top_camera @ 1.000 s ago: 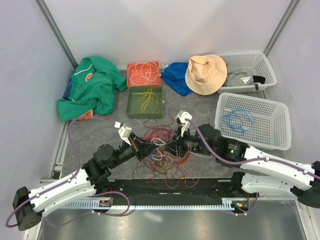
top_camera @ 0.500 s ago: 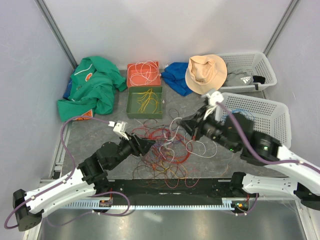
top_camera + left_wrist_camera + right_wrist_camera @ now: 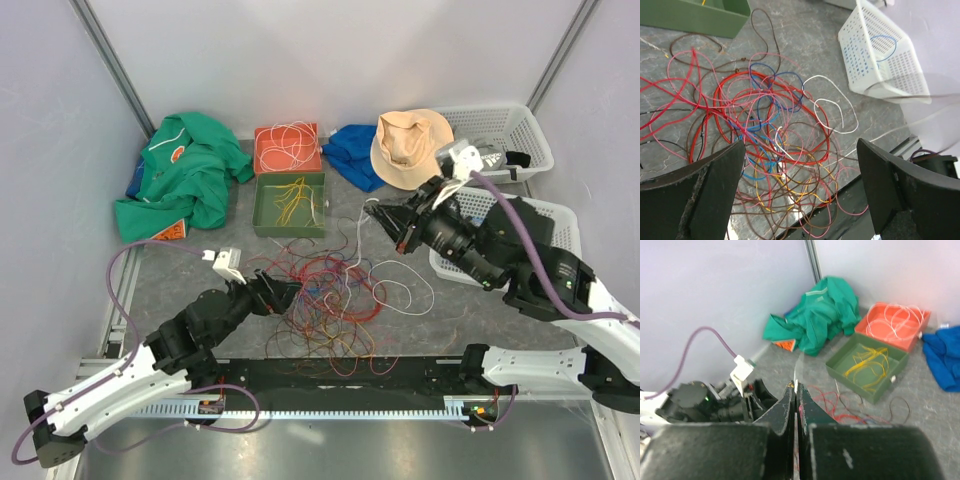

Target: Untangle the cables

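Right pincer [image 3: 376, 213] pinches a hair-thin white cable [image 3: 849, 102]; left pincer [image 3: 800, 145] gapes wide above the looping, multicoloured cables [image 3: 325, 290] on the mottled desk [image 3: 195, 272].

Light is bright, even and diffuse, with soft shadows; the metal strip [image 3: 330, 445] shows mild glare. The right wrist view is blurred throughout, and the basket [image 3: 880, 55] smears in the left wrist view.

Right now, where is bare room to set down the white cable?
Bare table between the white cable's loop and the near basket; another strip between green cloth and left hand. Crowded: the cable tangle at centre, up to the green tray.
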